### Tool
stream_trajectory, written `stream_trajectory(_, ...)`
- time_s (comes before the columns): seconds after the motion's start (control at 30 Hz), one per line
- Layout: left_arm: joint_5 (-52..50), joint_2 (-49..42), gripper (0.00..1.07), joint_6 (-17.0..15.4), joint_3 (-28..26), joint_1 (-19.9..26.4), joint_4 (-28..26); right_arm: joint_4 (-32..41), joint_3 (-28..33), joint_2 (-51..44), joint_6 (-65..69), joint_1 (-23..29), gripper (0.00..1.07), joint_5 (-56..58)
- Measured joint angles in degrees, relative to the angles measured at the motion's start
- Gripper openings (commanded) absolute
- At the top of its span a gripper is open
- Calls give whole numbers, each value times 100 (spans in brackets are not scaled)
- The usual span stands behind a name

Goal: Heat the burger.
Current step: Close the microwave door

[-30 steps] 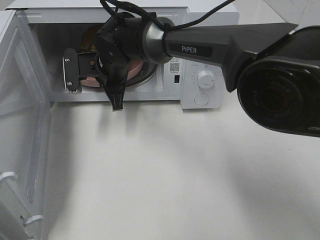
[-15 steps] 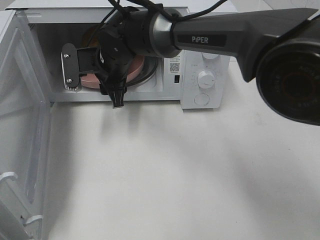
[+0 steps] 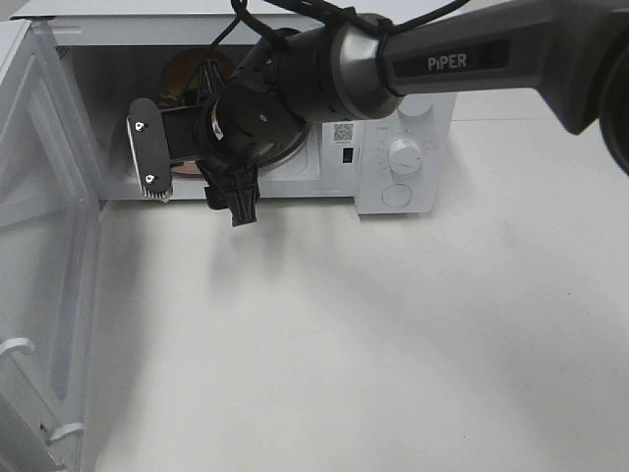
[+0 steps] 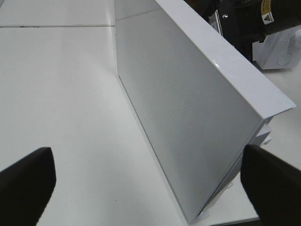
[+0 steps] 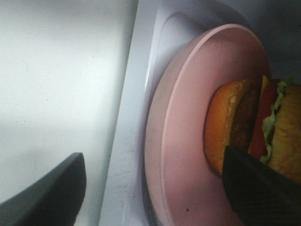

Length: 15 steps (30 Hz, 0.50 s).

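The burger (image 5: pixel 244 127), a golden-brown bun with green lettuce and a red slice, lies on the pink plate (image 5: pixel 183 155) inside the open microwave (image 3: pixel 339 29). From the high view only a brown part of the burger (image 3: pixel 187 71) shows behind the arm. My right gripper (image 3: pixel 194 182) is open and empty at the front of the microwave cavity, its jaws wide apart. In the right wrist view the right gripper (image 5: pixel 150 193) faces the plate's rim without touching it. My left gripper (image 4: pixel 146 183) is open and empty, facing the microwave door (image 4: pixel 188 108).
The microwave door (image 3: pixel 44 246) stands swung open along the left edge, its latch hooks (image 3: pixel 20 346) at the front left. The control panel with a knob (image 3: pixel 405 155) is right of the cavity. The white table (image 3: pixel 373 334) stretches in front.
My right gripper has drawn back slightly out of the cavity toward the front, still open and empty. The arm has shifted back toward the high camera. The burger and plate stayed put.
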Motion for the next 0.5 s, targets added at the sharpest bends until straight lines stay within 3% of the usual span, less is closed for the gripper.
stream_trajectory(0.5, 0, 0, 100, 0, 0, 0, 0, -286, 1421, -911, -11, 46, 76, -877)
